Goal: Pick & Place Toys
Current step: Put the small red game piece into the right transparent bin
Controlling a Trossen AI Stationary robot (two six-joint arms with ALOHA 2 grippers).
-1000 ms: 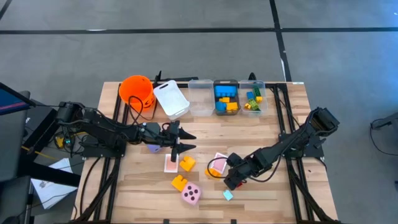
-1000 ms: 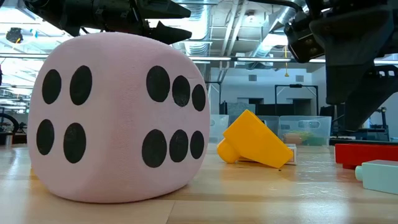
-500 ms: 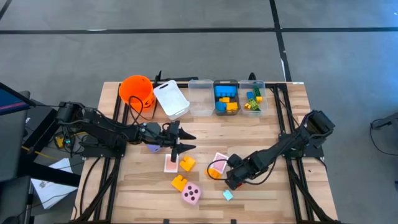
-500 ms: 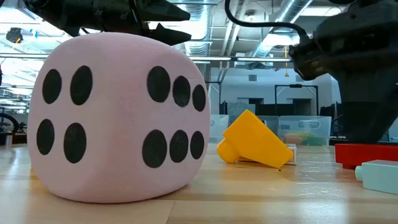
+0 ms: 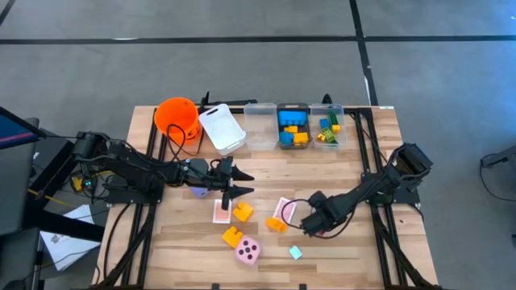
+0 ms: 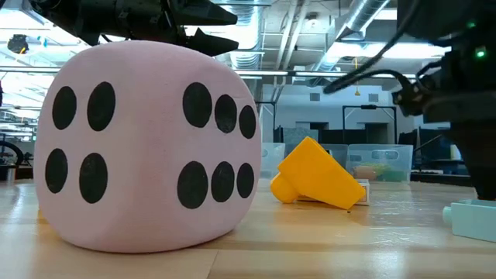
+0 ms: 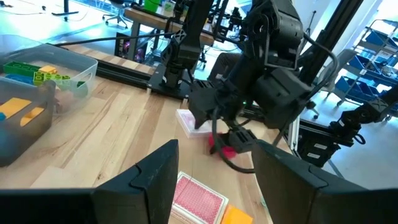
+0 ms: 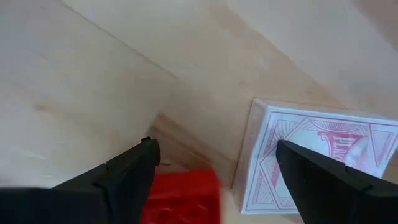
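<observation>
Your right gripper (image 8: 214,180) is spread wide over a red brick (image 8: 181,196), low and right of centre in the high view.

Its jaws stand parted with the brick between the fingers, not clamped, and one card (image 8: 314,155) just beside. Your left gripper (image 5: 236,183) hangs parted and empty at centre-left, above a second card (image 5: 221,212). You can count three orange bricks (image 5: 243,212), one pink die (image 5: 248,251), one pale blue brick (image 5: 296,253), one purple die (image 5: 198,192). Along the top: one bucket (image 5: 176,117), four bins (image 5: 260,125).

No readable text, label or number shows anywhere but on the card beside your right gripper
</observation>
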